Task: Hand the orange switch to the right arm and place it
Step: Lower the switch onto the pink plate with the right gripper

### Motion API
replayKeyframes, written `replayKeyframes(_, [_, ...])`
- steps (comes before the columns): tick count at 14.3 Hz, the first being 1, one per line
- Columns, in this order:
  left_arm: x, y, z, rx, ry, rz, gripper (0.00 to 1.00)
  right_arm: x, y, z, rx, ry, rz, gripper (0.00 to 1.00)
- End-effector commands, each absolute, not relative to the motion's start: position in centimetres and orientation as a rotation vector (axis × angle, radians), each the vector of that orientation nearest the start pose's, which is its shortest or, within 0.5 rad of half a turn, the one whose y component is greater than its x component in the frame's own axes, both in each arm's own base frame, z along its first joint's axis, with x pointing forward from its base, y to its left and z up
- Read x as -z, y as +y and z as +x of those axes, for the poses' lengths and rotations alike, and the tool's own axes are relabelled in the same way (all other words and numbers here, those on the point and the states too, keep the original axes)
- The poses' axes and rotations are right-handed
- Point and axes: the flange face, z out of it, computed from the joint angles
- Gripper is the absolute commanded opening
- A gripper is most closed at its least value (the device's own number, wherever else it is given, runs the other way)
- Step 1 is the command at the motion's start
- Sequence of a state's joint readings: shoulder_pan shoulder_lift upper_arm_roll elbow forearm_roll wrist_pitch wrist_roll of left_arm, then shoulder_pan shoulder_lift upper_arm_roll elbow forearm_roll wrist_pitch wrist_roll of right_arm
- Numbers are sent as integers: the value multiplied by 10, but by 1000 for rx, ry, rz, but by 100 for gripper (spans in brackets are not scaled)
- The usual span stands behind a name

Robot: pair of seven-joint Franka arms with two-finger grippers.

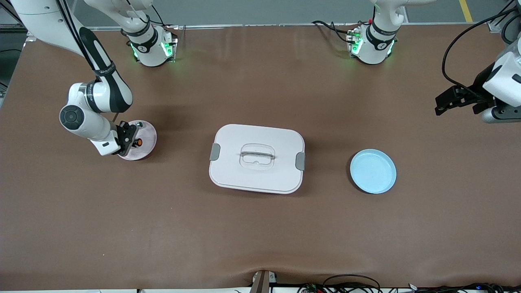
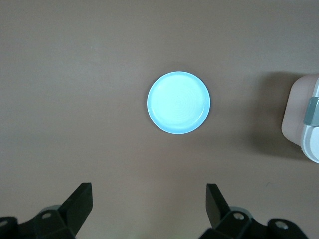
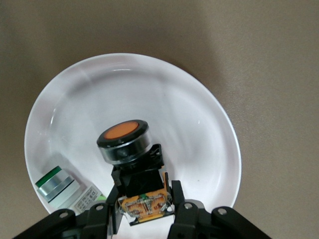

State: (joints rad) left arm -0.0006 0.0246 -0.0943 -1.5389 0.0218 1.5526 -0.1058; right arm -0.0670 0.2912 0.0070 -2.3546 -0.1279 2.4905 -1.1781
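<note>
Since the right gripper (image 3: 144, 211) was clamped on the orange switch (image 3: 123, 142) over the pink plate (image 1: 148, 134) (green-capped piece (image 3: 57, 185) already there), we judged placement imminent. We saw the left gripper (image 2: 149, 201) waiting wide open above the blue plate (image 2: 178, 102).

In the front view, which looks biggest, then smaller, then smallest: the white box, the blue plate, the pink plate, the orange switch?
1. White box
2. Blue plate
3. Pink plate, looks slightly smaller than the blue one, but the right gripper covers part, so unsure
4. Orange switch, tiny
</note>
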Motion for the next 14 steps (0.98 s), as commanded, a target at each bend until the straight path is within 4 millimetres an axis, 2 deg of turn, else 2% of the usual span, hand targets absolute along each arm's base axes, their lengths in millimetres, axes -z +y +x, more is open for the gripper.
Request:
replayKeyframes(1, [-628,-48,558,4,0,-3131,100,-191,-24,491,-271,-1766,-2563,13])
replayKeyframes(7, [-629,-51,557,7,7,-3130,100,-182,-23,486,-274,-1760,-2569,15])
replayKeyframes(10, [-629,-49,558,7,4,-3130,100,-182,-23,486,-274,-1758,-2570,21])
replayKeyframes(12, [-628,-49,558,4,5,-3132,100,-181,-23,486,-276,-1755,-2571,35])
replayKeyframes(14, [-628,-52,558,4,5,-3132,100,-182,-21,486,-281,-1760,-2566,59])
